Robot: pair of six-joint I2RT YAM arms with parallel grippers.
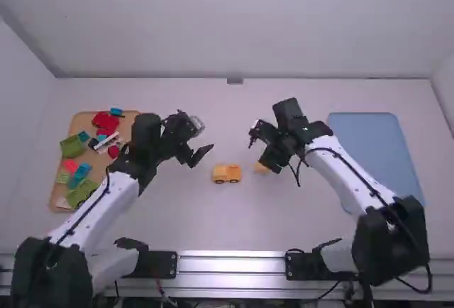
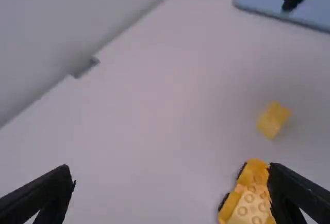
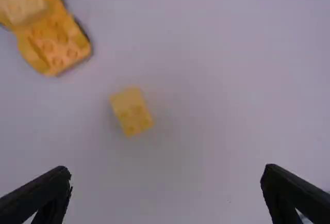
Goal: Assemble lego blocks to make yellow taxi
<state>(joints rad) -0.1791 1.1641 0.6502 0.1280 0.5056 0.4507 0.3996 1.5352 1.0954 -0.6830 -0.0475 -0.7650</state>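
"What's biggest out there, with twelve at the far edge?"

"The white desk. The left arm has its base at eight o'clock and the right arm at four, both reaching in towards the middle."

"Trays?"

"A blue tray at three o'clock, and a tan tray at nine, full of mixed blocks."

"And the claws?"

"The left claw hangs at about ten o'clock from the yellow car, its fingers wide apart with nothing between them. The right claw is between two and three o'clock from the car, also spread wide and holding nothing."

"Keep going down in size."

"In the tan tray there's one green block at seven o'clock, another green block at ten. Then the yellow car itself, near the middle of the desk, standing on dark wheels."

"Anything on it?"

"Hang on, the red block first, at one o'clock in the tan tray. After that, yes: a paler yellow block sits on the car's studded top."

"Smallest?"

"The loose yellow block. It's on the desk at three o'clock from the car, apart from it and right near the right claw."
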